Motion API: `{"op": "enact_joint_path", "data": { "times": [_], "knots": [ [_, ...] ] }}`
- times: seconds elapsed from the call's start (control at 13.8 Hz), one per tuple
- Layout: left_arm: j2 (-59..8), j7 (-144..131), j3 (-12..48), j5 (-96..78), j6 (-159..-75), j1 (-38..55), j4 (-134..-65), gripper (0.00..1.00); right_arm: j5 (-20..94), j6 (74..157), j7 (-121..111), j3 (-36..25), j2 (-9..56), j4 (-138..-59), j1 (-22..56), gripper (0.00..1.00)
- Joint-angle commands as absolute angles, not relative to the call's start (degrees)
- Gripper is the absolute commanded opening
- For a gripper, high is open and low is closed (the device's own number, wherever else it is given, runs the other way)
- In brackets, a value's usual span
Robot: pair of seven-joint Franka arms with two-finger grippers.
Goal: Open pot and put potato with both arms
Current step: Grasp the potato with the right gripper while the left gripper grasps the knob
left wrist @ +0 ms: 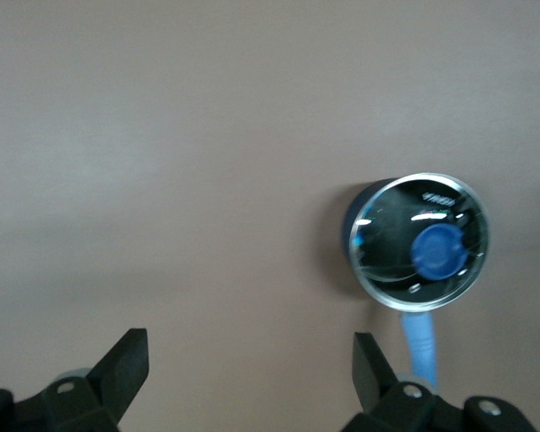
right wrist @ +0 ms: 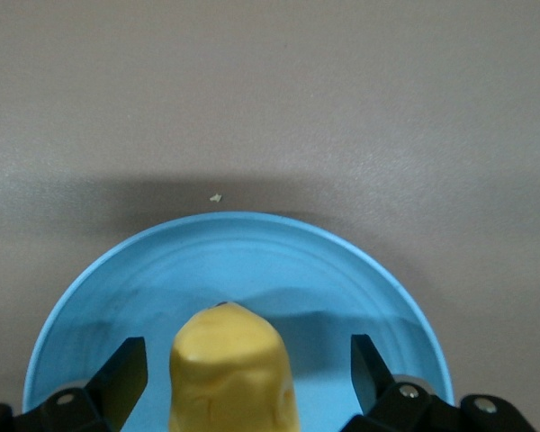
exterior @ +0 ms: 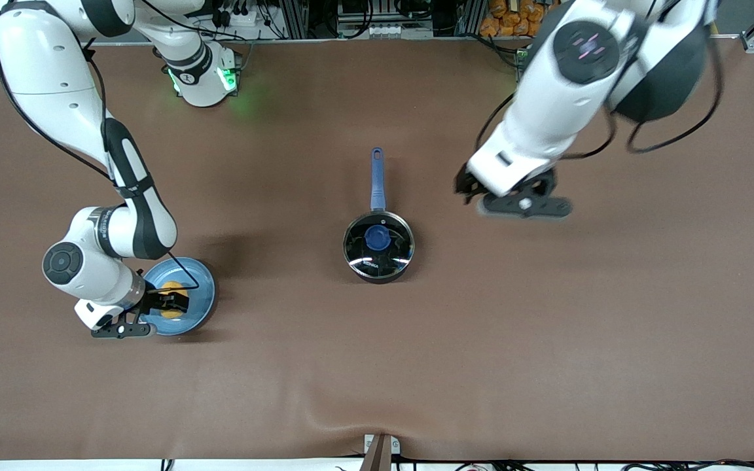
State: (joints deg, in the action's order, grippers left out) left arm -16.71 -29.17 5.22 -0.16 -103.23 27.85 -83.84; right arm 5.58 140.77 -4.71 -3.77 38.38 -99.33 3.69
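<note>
The black pot point(exterior: 378, 247) stands mid-table with its glass lid and blue knob point(exterior: 377, 238) on, and its blue handle point(exterior: 377, 180) points toward the robots' bases. The yellow potato point(exterior: 169, 288) lies on a light-blue plate point(exterior: 200, 288) toward the right arm's end. My right gripper point(exterior: 171, 302) is low over the plate and open, with a finger on each side of the potato point(right wrist: 232, 373) and gaps between. My left gripper point(exterior: 506, 188) is open and empty, up over bare table beside the pot toward the left arm's end. The left wrist view shows the lidded pot point(left wrist: 418, 241).
The brown table mat point(exterior: 547, 340) lies flat. The light-blue plate point(right wrist: 252, 256) has a small crumb point(right wrist: 216, 196) on the mat just off its rim. Cables and equipment run along the table's edge by the arm bases.
</note>
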Motion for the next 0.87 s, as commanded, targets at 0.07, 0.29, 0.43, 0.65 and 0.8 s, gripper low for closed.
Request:
{"op": "enact_joint_path", "data": {
  "times": [0.07,0.29,0.43,0.65,0.8],
  "knots": [
    [-24.9,-36.5,1.6,-0.5,-109.9,35.6,-78.5,1.00,7.9,140.5,-4.4,-3.5,38.5,-99.8,2.7,1.00],
    [-29.3,-42.2,-3.9,-0.9,-116.3,42.8,-78.5,1.00,11.3,138.2,-4.6,-3.5,38.6,-99.7,2.3,0.61],
    [-31.8,-42.5,-3.7,-1.0,-118.9,43.3,-78.5,1.00,11.4,138.1,-4.5,-3.5,38.6,-99.6,2.3,0.37],
    [-34.7,-43.5,-3.9,-0.9,-121.2,45.3,-78.5,1.00,11.9,138.1,-4.6,-3.4,38.4,-99.2,2.6,0.19],
    [-36.6,-43.9,-3.9,-1.0,-123.2,46.0,-78.6,1.00,11.9,138.0,-4.7,-3.4,38.2,-98.2,2.9,0.17]
  ]
}}
